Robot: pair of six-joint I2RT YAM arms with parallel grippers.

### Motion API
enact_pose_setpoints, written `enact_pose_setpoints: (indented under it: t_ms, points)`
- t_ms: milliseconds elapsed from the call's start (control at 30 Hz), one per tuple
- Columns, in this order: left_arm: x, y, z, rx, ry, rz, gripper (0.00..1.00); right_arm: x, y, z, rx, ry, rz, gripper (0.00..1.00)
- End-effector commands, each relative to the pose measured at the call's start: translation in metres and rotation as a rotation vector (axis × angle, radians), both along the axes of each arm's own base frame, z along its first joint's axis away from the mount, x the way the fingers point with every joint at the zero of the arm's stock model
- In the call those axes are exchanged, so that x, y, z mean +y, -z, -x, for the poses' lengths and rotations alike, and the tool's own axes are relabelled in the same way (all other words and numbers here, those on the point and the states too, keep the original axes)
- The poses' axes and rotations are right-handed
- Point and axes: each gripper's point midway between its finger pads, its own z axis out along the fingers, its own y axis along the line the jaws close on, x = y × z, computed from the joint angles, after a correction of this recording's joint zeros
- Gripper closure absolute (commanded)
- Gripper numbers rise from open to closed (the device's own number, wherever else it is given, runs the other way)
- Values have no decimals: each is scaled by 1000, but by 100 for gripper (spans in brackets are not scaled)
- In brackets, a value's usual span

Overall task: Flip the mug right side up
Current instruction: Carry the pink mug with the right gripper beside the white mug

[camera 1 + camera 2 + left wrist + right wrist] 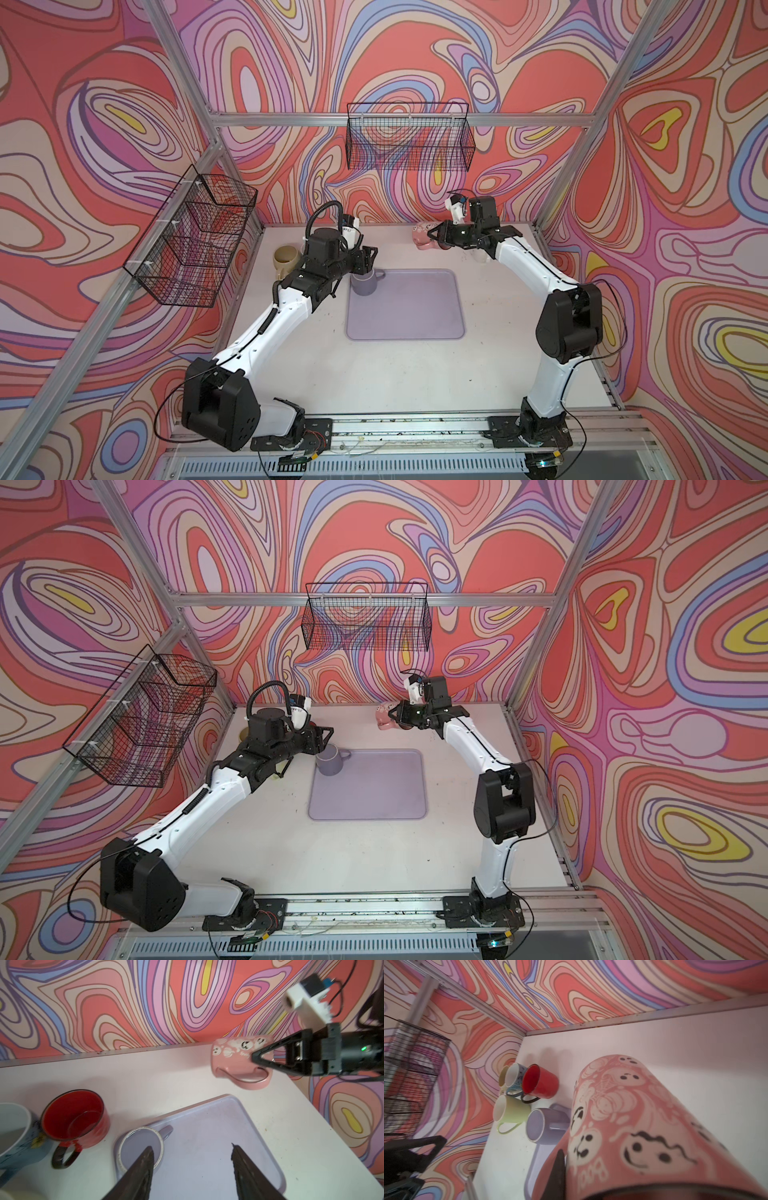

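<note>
Table [415,374]: a pale top is seen under both arms.
Tray [415,316]: lavender, laid at mid-table.
Right gripper [434,237]: clamped on the wall of the pink mug [232,1059].
Left gripper [192,1159]: jaws are held apart above the lavender mug [139,1145].
Pink mug: held on its side near the back wall [291,174], handle downward.
Lavender mug: stood upside down on the tray's corner.

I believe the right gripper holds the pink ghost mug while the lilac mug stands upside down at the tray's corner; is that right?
Yes: the lilac mug stands upside down, base upward, as the left wrist view shows. The right gripper does hold the pink ghost mug, and the lilac mug is at a corner of the tray.
</note>
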Motion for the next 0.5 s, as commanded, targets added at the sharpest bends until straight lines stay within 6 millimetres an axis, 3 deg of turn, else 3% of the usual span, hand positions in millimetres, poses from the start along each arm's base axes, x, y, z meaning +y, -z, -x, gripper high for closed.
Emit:
enact_pose_setpoints:
  t_ms: [0,267,467]
  points:
    - [22,11,18,55,-27,-168,38,-40,7,21,32,35,293,100]
    - [38,22,38,98,0,-320,38,-71,10,56,124,47,465,100]
    - [26,39,49,82,73,-262,38,-114,23,66,217,124,682,100]
